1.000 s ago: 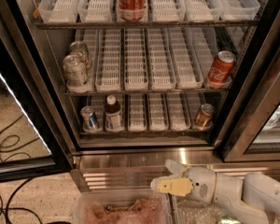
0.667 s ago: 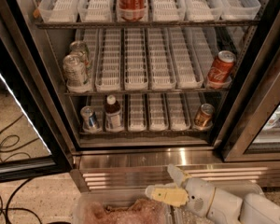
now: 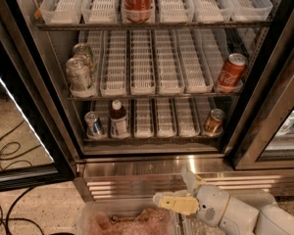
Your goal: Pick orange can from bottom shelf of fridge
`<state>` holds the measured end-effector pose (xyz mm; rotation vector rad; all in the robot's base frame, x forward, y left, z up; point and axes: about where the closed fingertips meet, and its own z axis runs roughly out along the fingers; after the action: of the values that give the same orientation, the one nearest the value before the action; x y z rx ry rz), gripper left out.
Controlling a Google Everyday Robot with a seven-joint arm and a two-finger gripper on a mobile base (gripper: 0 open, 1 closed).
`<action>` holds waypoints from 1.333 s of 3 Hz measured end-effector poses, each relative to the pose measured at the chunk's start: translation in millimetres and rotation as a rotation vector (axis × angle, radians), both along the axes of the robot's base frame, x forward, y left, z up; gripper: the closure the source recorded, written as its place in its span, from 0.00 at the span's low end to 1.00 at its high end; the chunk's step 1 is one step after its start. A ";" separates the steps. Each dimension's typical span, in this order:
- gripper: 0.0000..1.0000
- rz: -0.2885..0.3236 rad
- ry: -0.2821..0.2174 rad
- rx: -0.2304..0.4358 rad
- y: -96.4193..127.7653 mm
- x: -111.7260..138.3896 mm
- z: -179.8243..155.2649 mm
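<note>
The orange can [image 3: 214,121] stands at the right end of the bottom shelf [image 3: 157,137] of the fridge [image 3: 137,168], in the rightmost white lane tray. My gripper [image 3: 174,190] is low in the view, in front of the fridge's steel base panel, below and left of the can and well apart from it. Its fingers [image 3: 179,204] are spread open and hold nothing.
On the bottom shelf, a blue-and-silver can [image 3: 94,124] and a brown bottle [image 3: 118,119] stand at the left. A red can [image 3: 231,71] and silver cans [image 3: 80,73] are on the middle shelf. A clear bin [image 3: 122,220] sits left of my gripper. Cables [image 3: 10,151] lie at the left.
My gripper has turned a little, almost in place, in front of the base panel. The cans and the fridge have not moved.
</note>
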<state>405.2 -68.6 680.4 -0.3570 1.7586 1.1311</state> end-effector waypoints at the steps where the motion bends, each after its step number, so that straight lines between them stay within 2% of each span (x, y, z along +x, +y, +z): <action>1: 0.00 -0.021 -0.004 0.002 -0.8 4.4 1.8; 2: 0.00 -0.139 -0.008 0.047 -9.6 7.9 2.2; 3: 0.00 -0.337 -0.030 0.130 -43.8 16.5 13.6; 4: 0.00 -0.411 -0.070 0.129 -60.7 14.6 21.1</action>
<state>419.8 -129.3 701.5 0.0445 1.5947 0.9160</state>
